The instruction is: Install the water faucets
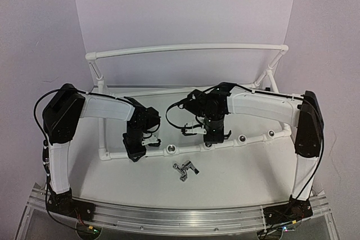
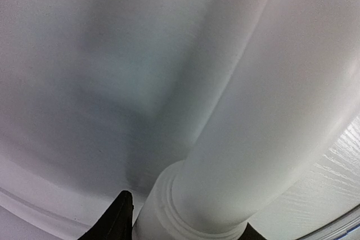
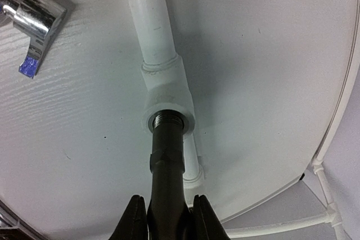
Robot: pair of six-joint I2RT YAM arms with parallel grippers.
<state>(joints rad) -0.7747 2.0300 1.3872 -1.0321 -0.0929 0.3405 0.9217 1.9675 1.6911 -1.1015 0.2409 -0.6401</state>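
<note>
The step in hand looks like seating the first faucet. The right hand (image 3: 167, 202) is clamped on the dark stem of a faucet (image 3: 167, 155), one finger on each side. Straight ahead of the fingertips, the stem's threaded end sits at the mouth of a round socket (image 3: 188, 111) in the white pipe frame (image 2: 242, 111). A few threads show at the rim, so I judge the faucet entered but not screwed home. How deep it bites cannot be told.

The left hand (image 1: 134, 151) is down on the same front pipe. In its wrist view the pipe fills the gap between a dark finger (image 2: 118, 217) and the tip opposite it, so that hand appears closed around the pipe, bracing the frame.

The second faucet (image 1: 185, 170) lies loose on the counter (image 1: 236, 175). It is to the left of the right hand, on the near side of the pipe and apart from it. It appears untouched, so about half the job or more remains.

The next move probably calls for turning the stem about its own axis with light pressure straight into the socket. The stem has to stay in line with the socket so the threads do not cross. One wrist turn may not be enough, so the hand will likely have to let go, wind back and grip again. The left hand should hold firm so the frame does not twist or slide.
</note>
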